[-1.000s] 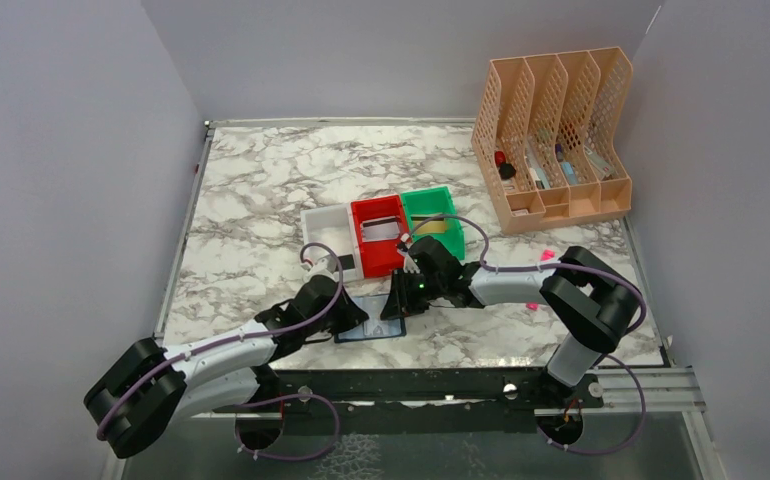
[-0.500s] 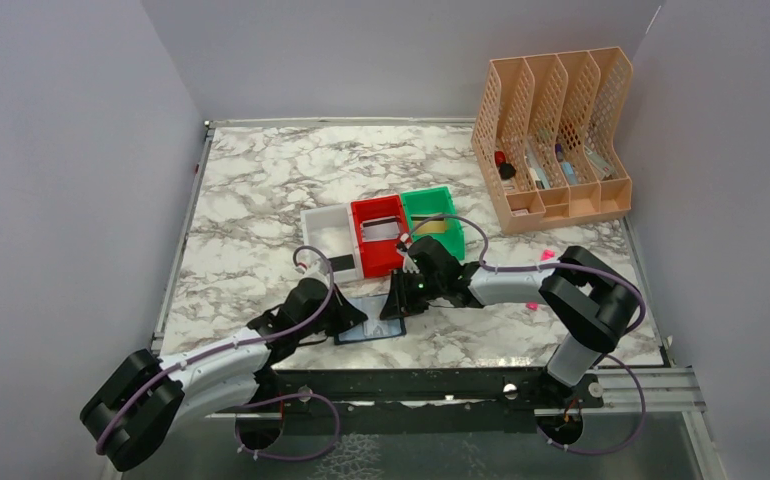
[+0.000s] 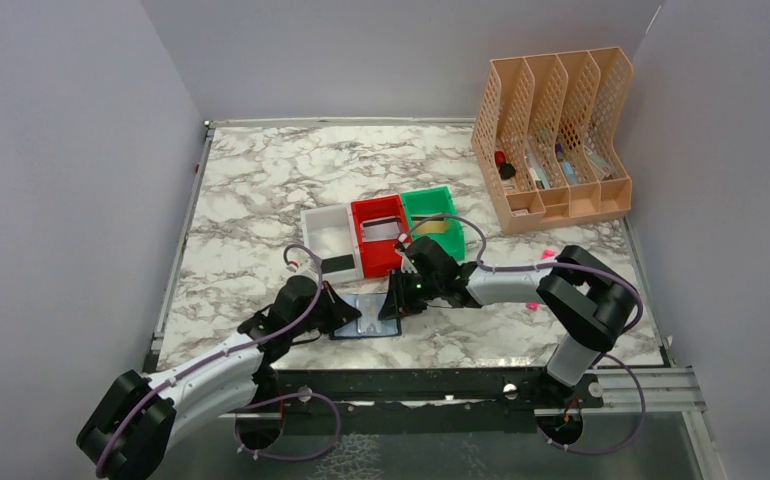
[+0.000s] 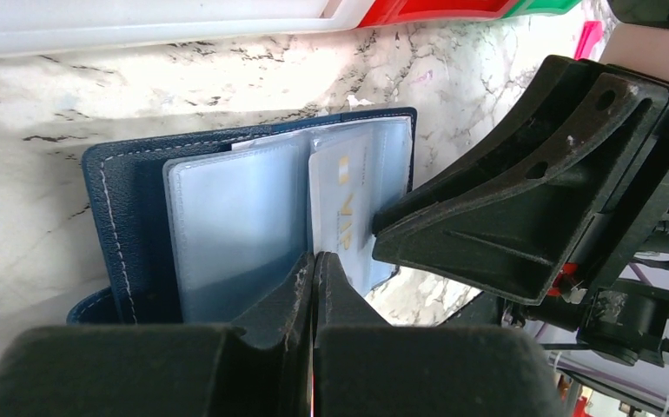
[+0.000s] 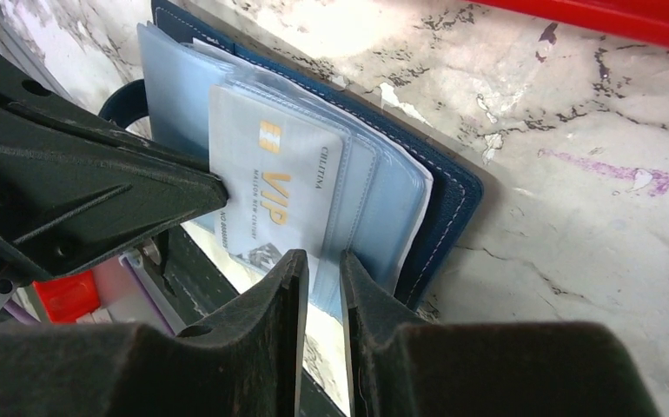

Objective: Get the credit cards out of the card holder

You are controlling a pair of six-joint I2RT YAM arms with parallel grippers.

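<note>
Both arms stretch low and inward, tips almost meeting. Left gripper (image 4: 314,261) jaws pressed together; right gripper (image 5: 322,261) jaws barely apart, not yet pinching the card holder (image 5: 453,208) edge.

The card holder (image 4: 121,228) is navy blue with pale stitching and clear pale-blue sleeves. The credit card (image 5: 272,198) is silvery-grey with gold lettering. The bench (image 3: 261,180) is white marble veined grey. The far bins are a white bin (image 3: 309,214), a red bin (image 3: 358,240) and a green bin (image 3: 427,193).

Silvery card (image 5: 274,195) in the holder (image 5: 453,217) sleeve reads "VIP" in gold letters; the smaller print is partly legible.
</note>
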